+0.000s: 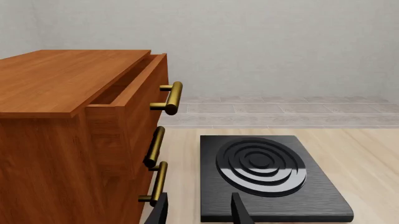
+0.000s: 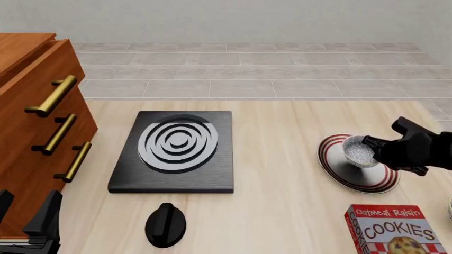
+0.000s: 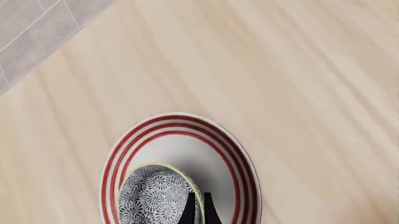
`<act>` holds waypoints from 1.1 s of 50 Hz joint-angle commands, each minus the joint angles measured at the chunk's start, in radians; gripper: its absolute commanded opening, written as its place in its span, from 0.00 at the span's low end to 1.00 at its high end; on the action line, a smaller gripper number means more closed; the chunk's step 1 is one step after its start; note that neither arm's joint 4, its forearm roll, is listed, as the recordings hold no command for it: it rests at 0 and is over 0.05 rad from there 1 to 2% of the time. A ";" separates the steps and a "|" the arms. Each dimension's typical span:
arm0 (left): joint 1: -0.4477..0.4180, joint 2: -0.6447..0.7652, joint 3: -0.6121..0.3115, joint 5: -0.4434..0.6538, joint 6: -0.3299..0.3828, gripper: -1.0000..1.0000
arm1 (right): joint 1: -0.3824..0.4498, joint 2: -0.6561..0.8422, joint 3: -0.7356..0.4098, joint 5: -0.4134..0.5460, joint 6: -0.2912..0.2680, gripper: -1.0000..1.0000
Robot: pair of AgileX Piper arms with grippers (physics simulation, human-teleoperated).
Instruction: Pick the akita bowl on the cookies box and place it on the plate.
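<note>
The akita bowl (image 2: 357, 150) is white with a fine dark pattern and sits over the middle of the plate (image 2: 336, 170), a white plate with dark red rings at the table's right. My right gripper (image 2: 376, 151) is shut on the bowl's rim. In the right wrist view its fingers (image 3: 197, 211) pinch the edge of the bowl (image 3: 149, 198) above the plate (image 3: 240, 163); whether the bowl touches the plate I cannot tell. The red cookies box (image 2: 397, 230) lies at the front right with nothing on it. My left gripper (image 2: 25, 210) is open and empty at the front left.
A black stove slab (image 2: 127, 174) with grey rings lies mid-table, with a black knob (image 2: 165, 224) in front of it. A wooden drawer cabinet (image 2: 28, 121) with brass handles stands at the left, its top drawer slightly open (image 1: 134, 84). The left wrist view shows the slab (image 1: 311, 196) beside the cabinet.
</note>
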 commanded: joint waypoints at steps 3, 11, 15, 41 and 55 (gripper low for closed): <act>0.000 0.000 0.000 0.000 0.000 1.00 | -0.007 -0.001 0.001 -0.004 -0.007 0.00; 0.000 0.000 0.000 0.000 0.000 1.00 | -0.006 0.014 0.002 -0.013 -0.005 0.00; 0.000 0.000 0.000 0.000 0.000 1.00 | -0.003 0.014 0.004 -0.015 -0.005 0.00; 0.000 0.000 0.000 0.000 0.000 1.00 | -0.007 0.046 0.018 -0.046 0.000 0.00; 0.000 0.000 0.000 0.000 0.000 1.00 | -0.002 0.056 0.028 -0.060 0.003 0.00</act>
